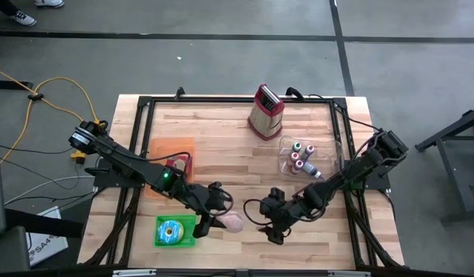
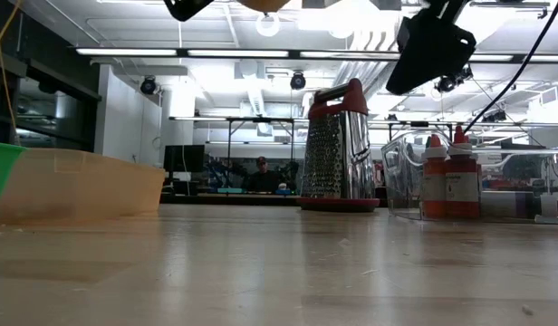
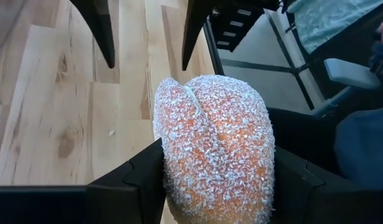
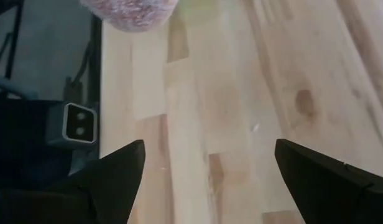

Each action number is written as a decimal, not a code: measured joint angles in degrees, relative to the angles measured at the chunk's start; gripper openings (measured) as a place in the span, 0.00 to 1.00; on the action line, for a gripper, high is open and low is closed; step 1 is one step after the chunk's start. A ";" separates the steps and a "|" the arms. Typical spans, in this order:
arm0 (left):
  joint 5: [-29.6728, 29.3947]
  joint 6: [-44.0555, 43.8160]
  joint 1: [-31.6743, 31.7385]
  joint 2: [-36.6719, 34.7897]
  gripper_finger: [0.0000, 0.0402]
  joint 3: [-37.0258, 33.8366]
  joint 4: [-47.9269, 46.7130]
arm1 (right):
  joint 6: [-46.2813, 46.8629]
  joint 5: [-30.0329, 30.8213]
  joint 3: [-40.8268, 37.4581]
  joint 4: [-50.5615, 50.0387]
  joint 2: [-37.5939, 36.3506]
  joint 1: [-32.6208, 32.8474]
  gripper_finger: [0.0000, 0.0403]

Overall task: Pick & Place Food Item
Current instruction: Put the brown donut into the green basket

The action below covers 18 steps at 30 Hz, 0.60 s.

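A peach [image 3: 213, 134], orange-pink with a white frosted skin, sits between the fingers of my left gripper [image 3: 216, 165], which is shut on it. In the high view the peach [image 1: 232, 223] is above the near middle of the table, just right of a green tray [image 1: 161, 240]. My right gripper [image 4: 208, 149] stands open a little to the right of it [image 1: 272, 229], pointing slantwise down at the bare wood with nothing between its fingers. The peach [image 4: 126, 15] also shows in the right wrist view. In the low view both grippers hang high above the table. My left gripper pinches the peach between its two fingers, which lie on its two opposite sides [image 3: 163, 168]. The fingers come slanting down from the table's left. The peach stands out past the fingertips, its cleft on top, and is lifted clear of the table.
The green tray holds a ring-shaped thing [image 1: 172, 230]. An orange tray [image 1: 172, 151] lies at the left, a metal grater with a red top [image 1: 266, 111] stands at the far middle, and a clear box of bottles [image 1: 302, 158] is at the right. Bare wood lies between the grippers.
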 joint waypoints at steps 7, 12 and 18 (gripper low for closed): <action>-0.02 0.39 0.00 0.00 0.50 0.00 -0.13 | -0.22 -1.10 0.00 3.35 0.00 0.01 0.86; -0.02 0.39 0.00 0.00 0.50 0.00 -1.16 | -0.22 -1.10 0.00 6.89 0.00 -0.01 0.86; -0.03 -0.68 -0.60 0.00 0.50 0.00 -5.47 | -0.25 -1.10 0.00 10.64 0.00 -0.01 0.86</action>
